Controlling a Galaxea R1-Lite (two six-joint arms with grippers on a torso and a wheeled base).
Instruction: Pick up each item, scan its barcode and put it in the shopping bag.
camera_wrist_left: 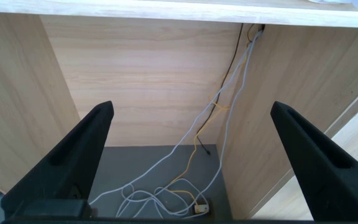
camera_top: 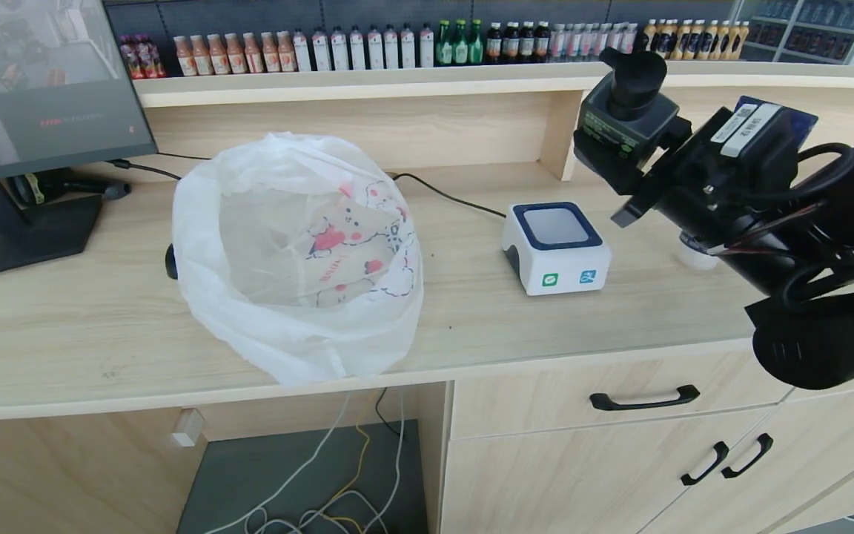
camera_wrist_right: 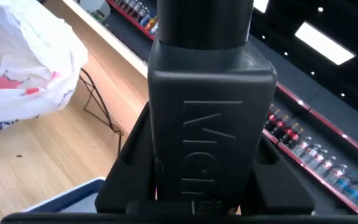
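Firmly clamped on a dark bottle (camera_top: 623, 111) with a black cap, the right fingers (camera_top: 631, 206) hold it tilted in the air over the right end of the desk (camera_top: 64, 319), just past the white scanner (camera_top: 554, 248). The open white shopping bag (camera_top: 204, 222) stands near the desk's front edge, between scanner and left end. The left fingers (camera_wrist_left: 79, 155) hang wide apart below the desk's front edge, facing loose cables (camera_wrist_left: 185, 186).

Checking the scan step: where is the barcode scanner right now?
In the head view, the scanner sits on the counter, right of the shopping bag and below-left of the dark bottle held by the right gripper.
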